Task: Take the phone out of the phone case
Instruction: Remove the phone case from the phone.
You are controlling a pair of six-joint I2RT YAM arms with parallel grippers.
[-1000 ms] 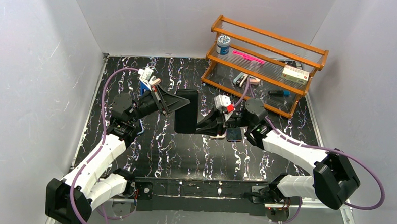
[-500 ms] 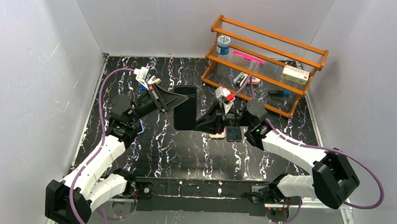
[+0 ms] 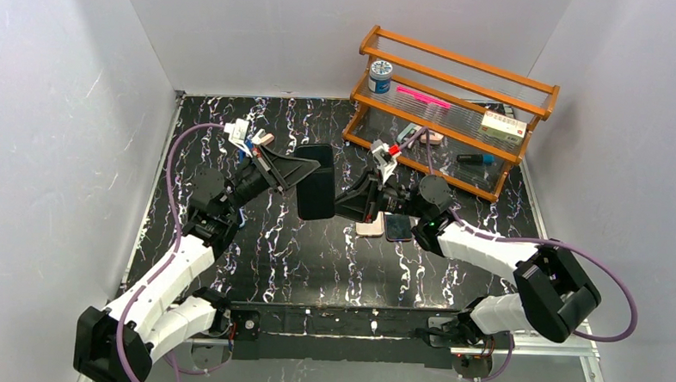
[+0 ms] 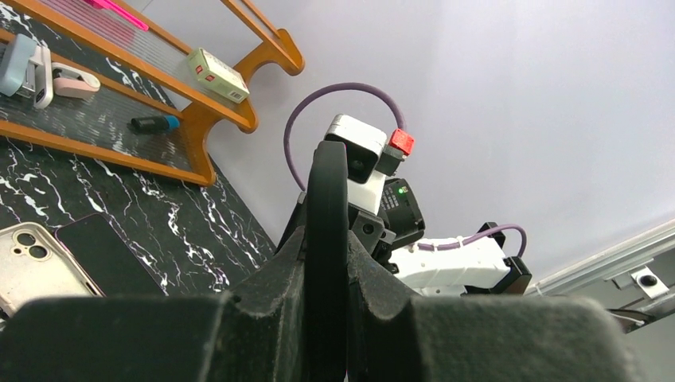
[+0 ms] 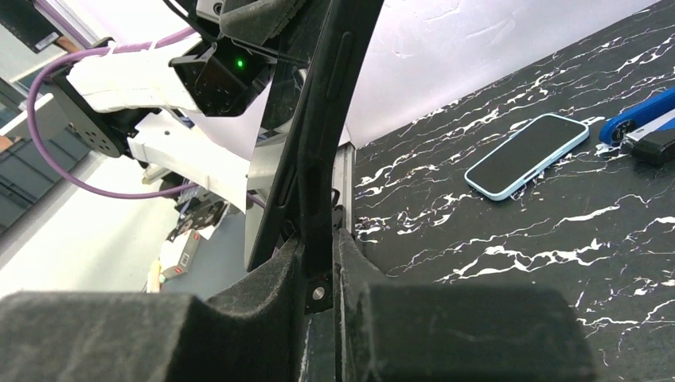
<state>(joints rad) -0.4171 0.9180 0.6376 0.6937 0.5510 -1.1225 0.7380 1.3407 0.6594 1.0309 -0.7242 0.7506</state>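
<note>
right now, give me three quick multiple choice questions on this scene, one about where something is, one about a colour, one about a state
1. Where is the black cased phone?
A) flat on the table
B) in the air between the left gripper and the right gripper
C) leaning on the back wall

2. What colour is the marker on the wooden rack?
A) green
B) yellow
C) pink

3. How is the left gripper?
A) shut on the black cased phone
B) open and empty
C) out of view

Answers: 1 B, the top view shows it raised between the two grippers; 2 C, it shows bright pink against the shelf; 3 A, its wrist view shows both fingers pressed against the phone's faces.
</note>
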